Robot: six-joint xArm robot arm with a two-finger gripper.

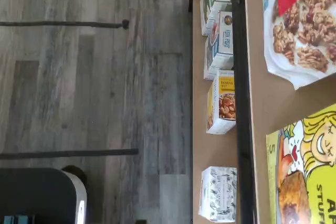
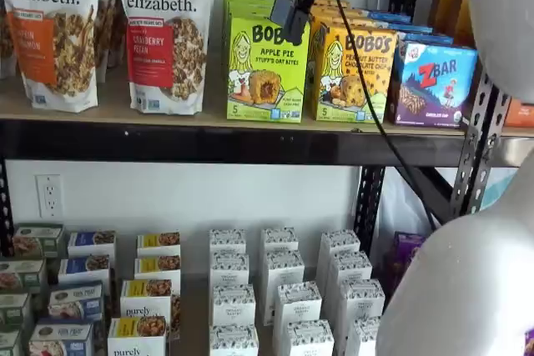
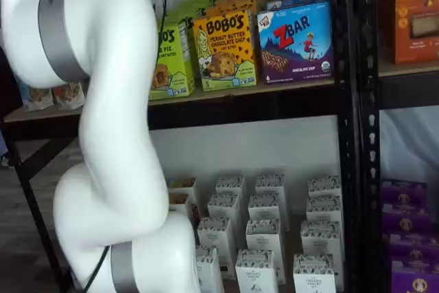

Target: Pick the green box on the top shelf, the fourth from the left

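Note:
The green box is a lime-green Bobo's Apple Pie carton standing upright at the front of the top shelf. More green cartons stand behind it. My gripper hangs from the top edge of a shelf view, its black fingers in front of the box's upper right corner. I see no clear gap between the fingers and no box in them. In a shelf view my white arm covers the left part of the green box. The wrist view shows the box's face on the tan shelf board.
The yellow-orange Bobo's box stands right beside the green box, then a blue Zbar box. Purely Elizabeth bags stand to its left. Small white boxes fill the lower shelf. My arm's white links fill the right foreground.

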